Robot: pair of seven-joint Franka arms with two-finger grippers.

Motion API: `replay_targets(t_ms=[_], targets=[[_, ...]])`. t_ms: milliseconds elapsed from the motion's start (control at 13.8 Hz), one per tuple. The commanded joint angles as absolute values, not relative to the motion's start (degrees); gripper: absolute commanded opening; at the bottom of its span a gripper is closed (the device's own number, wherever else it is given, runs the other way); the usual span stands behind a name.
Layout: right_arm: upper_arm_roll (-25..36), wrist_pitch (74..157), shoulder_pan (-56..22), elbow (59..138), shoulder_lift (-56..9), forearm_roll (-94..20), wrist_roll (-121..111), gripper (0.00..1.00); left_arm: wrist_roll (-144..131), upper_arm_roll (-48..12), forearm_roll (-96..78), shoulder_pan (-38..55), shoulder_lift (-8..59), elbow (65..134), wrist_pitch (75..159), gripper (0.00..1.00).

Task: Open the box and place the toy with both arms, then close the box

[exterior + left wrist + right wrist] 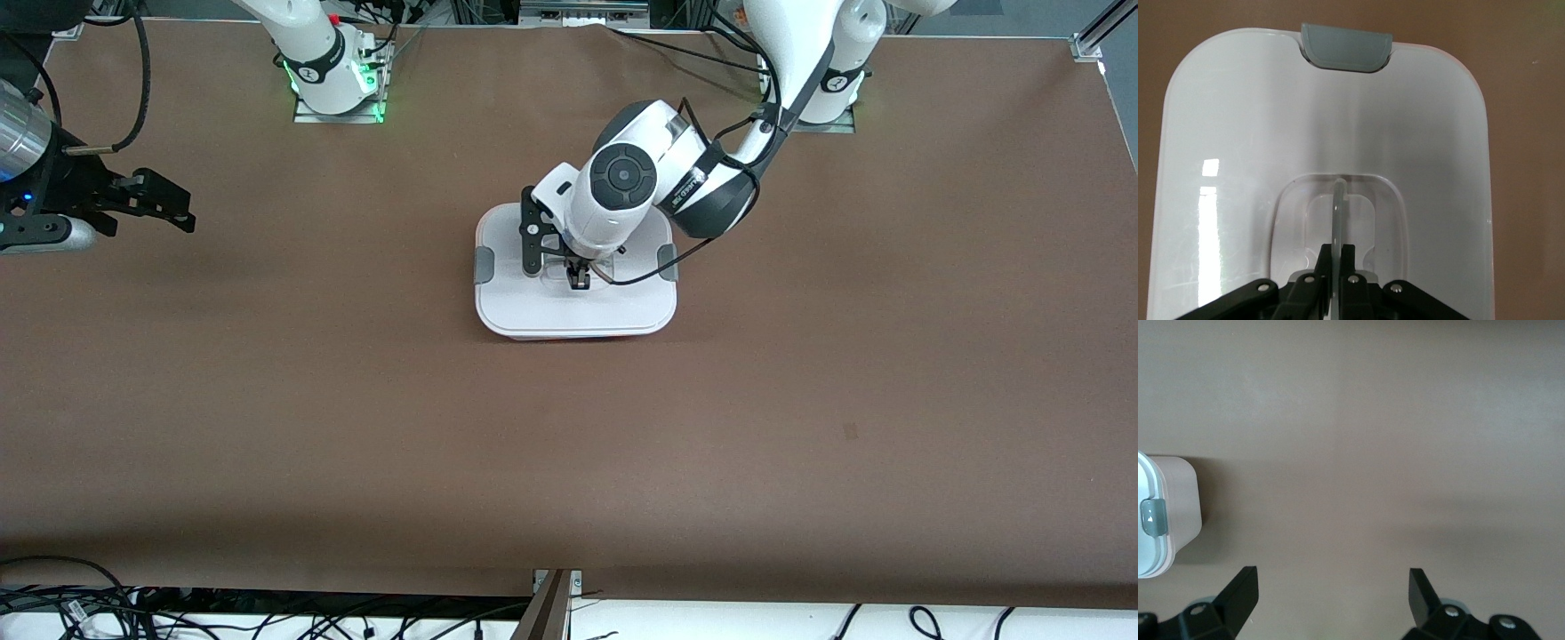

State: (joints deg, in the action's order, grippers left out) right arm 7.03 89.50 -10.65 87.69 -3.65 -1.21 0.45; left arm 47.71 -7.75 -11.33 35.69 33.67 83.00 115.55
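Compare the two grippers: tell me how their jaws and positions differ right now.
The left gripper is down on the box, jaws shut on the lid handle; the right gripper has jaws wide open and holds nothing. The left gripper is over the lid's centre; the right gripper waits over bare table at the right arm's end. Both are black, two-fingered.

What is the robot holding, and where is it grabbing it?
The left gripper pinches the thin handle in the middle of the box lid. The right gripper is open, holding nothing.
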Motion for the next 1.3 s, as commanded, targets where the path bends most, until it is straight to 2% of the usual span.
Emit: replay_targets(t_ms=[0,1232], targets=[[7.21,89.12,-10.81,86.48,-4.04,-0.44,0.53,1.0,45.45,-7.38,-13.01,36.03,33.75,82.79,114.96,0.0],[7.21,89.21,-10.81,86.4,-4.04,-0.44,0.61,1.0,44.3,-7.29,-12.92,36.56,33.75,83.23,113.82,0.0]])
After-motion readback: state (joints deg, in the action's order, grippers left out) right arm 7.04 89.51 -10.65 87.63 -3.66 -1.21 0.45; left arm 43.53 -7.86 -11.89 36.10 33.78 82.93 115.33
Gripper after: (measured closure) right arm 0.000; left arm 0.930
